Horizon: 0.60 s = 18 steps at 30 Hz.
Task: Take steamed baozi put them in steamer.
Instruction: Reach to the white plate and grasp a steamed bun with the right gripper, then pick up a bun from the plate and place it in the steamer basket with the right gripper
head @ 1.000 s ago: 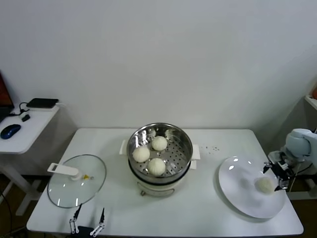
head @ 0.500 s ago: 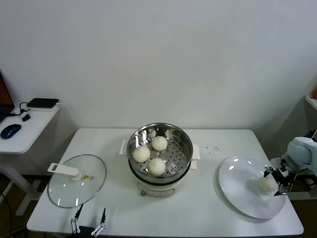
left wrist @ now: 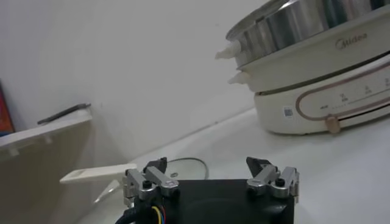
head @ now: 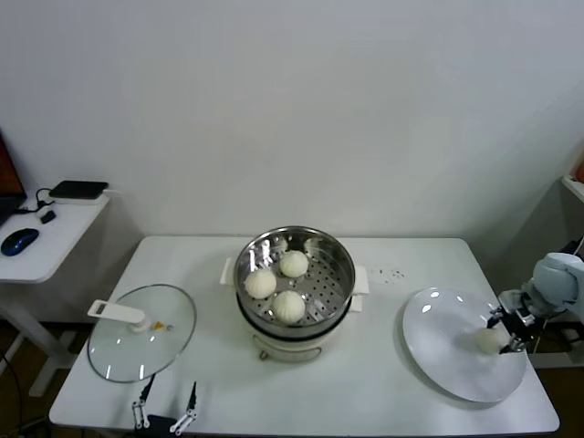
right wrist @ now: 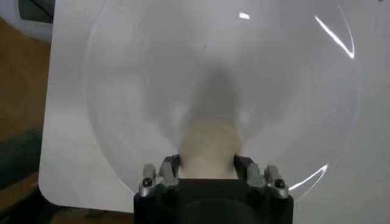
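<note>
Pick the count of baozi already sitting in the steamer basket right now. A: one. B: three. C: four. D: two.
B: the head view shows three baozi in the steamer, while the fourth baozi is on the white plate with the right hand straddling it.

steamer: three baozi inside | right tool: around fourth baozi on plate
</note>
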Tool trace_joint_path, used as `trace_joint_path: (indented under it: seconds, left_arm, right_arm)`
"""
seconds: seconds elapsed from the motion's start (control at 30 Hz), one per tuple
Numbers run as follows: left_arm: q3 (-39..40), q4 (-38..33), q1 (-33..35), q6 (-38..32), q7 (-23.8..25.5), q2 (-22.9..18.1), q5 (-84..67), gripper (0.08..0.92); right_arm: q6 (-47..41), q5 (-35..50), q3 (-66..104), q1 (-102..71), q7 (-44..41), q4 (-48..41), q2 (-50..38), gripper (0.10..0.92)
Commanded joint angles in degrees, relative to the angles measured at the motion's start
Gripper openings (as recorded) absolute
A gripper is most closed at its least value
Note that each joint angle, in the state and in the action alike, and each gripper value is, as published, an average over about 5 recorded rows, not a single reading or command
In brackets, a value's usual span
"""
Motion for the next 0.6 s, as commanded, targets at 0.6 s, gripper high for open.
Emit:
trace_joint_path:
  seconds: [0.6]
  left_arm:
    - [0.35, -1.71, -0.02, 0.48, 0.52, 0.74, -1.14, 0.823]
  right_arm:
    - [-9.19, 29.62, -45.05, 58.7, 0.16, 26.95, 11.21, 0.499]
